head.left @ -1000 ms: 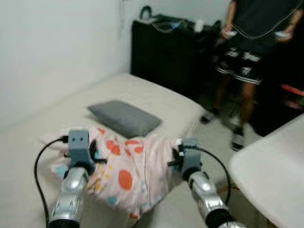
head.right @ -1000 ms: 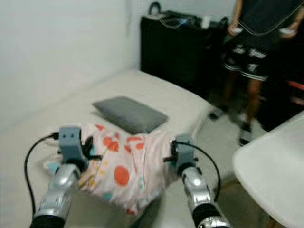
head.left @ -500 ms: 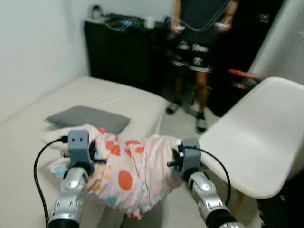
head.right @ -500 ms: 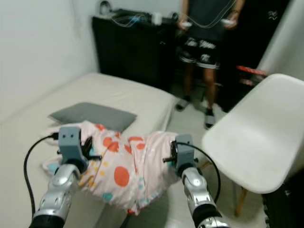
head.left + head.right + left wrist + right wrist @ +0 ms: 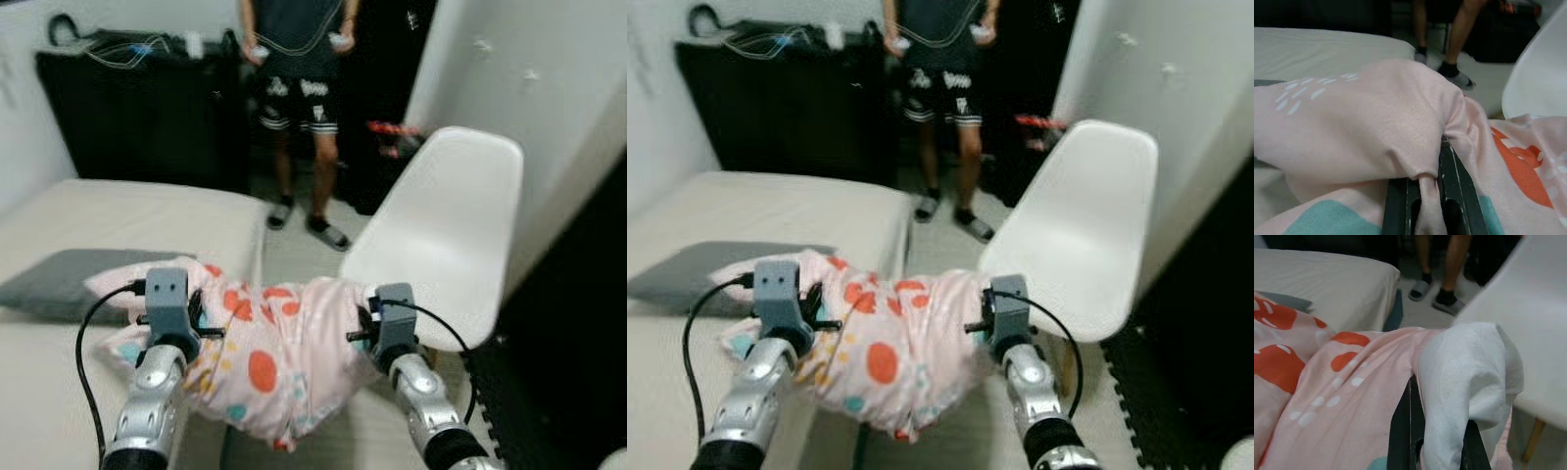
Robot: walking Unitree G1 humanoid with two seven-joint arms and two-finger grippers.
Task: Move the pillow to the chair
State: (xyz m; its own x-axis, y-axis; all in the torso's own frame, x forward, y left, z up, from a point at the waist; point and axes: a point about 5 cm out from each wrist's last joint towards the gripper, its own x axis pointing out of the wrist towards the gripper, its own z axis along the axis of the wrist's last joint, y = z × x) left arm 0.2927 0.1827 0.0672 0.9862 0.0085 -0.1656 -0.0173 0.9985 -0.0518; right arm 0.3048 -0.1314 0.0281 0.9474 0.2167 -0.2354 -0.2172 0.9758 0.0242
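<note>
A pink pillow [image 5: 269, 352] with orange spots hangs in the air between my two arms. My left gripper [image 5: 1422, 196] is shut on its left end, cloth pinched between the black fingers [image 5: 1398, 205]. At the pillow's right end my right gripper [image 5: 1432, 440] is shut on a bunched white corner. A white plastic chair [image 5: 446, 245] stands just ahead to the right, its seat [image 5: 416, 294] close behind the pillow's right end.
A beige bed [image 5: 127, 211] lies at the left with a grey pillow [image 5: 49, 284] on it. A person [image 5: 299, 88] holding controllers stands ahead by a black cabinet [image 5: 137, 108]. A white wall [image 5: 549, 98] rises behind the chair; dark floor mat [image 5: 549, 392] at the right.
The camera has swung right: the bed and grey pillow slid left, and the white chair came toward the middle. Both grippers still hold the pillow the same way.
</note>
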